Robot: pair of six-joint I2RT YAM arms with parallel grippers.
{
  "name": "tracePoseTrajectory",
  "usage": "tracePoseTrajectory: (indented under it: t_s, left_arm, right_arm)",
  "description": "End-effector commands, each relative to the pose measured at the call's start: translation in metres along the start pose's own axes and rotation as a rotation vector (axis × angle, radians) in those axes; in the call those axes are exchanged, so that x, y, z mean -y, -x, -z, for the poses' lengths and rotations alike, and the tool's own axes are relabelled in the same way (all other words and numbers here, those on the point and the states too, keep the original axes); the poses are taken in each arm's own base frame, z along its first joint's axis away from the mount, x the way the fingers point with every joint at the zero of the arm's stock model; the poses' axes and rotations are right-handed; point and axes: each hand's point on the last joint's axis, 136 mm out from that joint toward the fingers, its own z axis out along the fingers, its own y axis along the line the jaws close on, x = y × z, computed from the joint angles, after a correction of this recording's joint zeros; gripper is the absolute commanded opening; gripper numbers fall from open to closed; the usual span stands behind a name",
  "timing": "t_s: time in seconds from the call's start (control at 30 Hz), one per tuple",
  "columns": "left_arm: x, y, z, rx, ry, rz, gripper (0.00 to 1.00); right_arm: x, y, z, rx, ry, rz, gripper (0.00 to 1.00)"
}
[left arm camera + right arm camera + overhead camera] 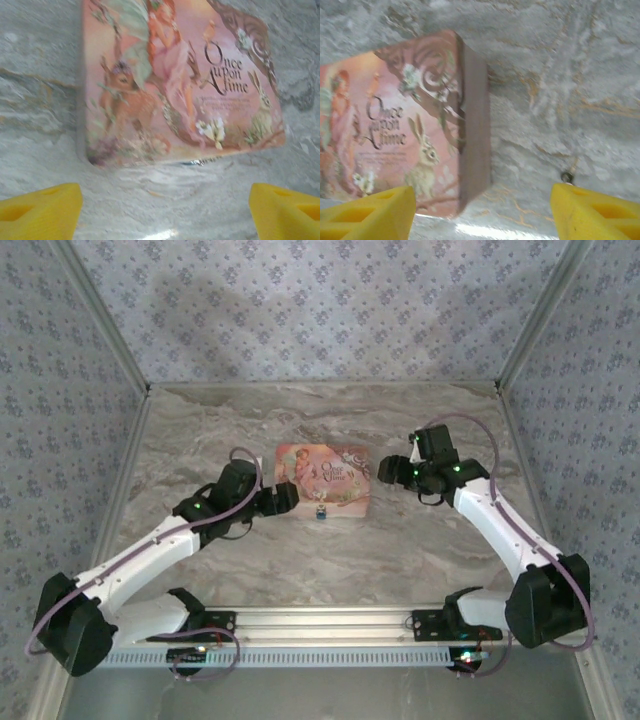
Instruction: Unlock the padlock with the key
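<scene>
The padlock (pixel 321 512) is a tiny blue-and-silver lock at the near edge of the pink picture box (pixel 323 476). In the left wrist view only a blue-silver glint of the padlock (pixel 196 162) shows under the box's (pixel 170 75) front edge. My left gripper (pixel 289 497) sits at the box's near left corner, open (pixel 165 210), nothing between its yellow fingers (pixel 45 207). My right gripper (pixel 384 472) is at the box's right side, open (pixel 482 210). A small dark-and-pale speck (pixel 566 176), possibly the key, lies on the marble just by the right finger (pixel 590 210).
The box (pixel 410 125) lies flat on the marble table (pixel 220 420) near its middle. Patterned walls close in the back and both sides. A metal rail (pixel 330 625) with the arm bases runs along the near edge.
</scene>
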Motion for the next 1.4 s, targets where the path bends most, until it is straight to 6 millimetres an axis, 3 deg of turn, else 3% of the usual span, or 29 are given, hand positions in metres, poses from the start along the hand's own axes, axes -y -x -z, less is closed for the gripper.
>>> tracePoseTrajectory:
  t_s: [0.0,0.2,0.33,0.57,0.93,1.37]
  left_arm:
    - [0.011,-0.015,0.003,-0.036,0.011,0.000,0.86]
    - [0.051,-0.036,-0.006,-0.075,0.010,-0.100,0.85]
    - [0.072,-0.046,-0.011,-0.093,-0.001,-0.147,0.85]
    - [0.099,-0.062,-0.017,-0.103,-0.013,-0.201,0.84]
    - [0.110,-0.072,-0.022,-0.125,0.017,-0.245,0.84]
    - [0.104,-0.076,-0.023,-0.129,0.027,-0.238,0.84]
  right_arm:
    - [0.029,-0.021,0.007,-0.073,-0.142,0.008,0.72]
    - [0.058,-0.033,0.001,-0.131,-0.259,-0.017,0.59]
    - [0.068,-0.042,-0.015,-0.203,-0.303,-0.020,0.50]
    - [0.076,-0.047,-0.042,-0.250,-0.353,-0.002,0.48]
    - [0.075,-0.055,-0.076,-0.339,-0.381,0.033,0.41]
    - [0.076,-0.066,-0.100,-0.410,-0.392,0.053,0.32]
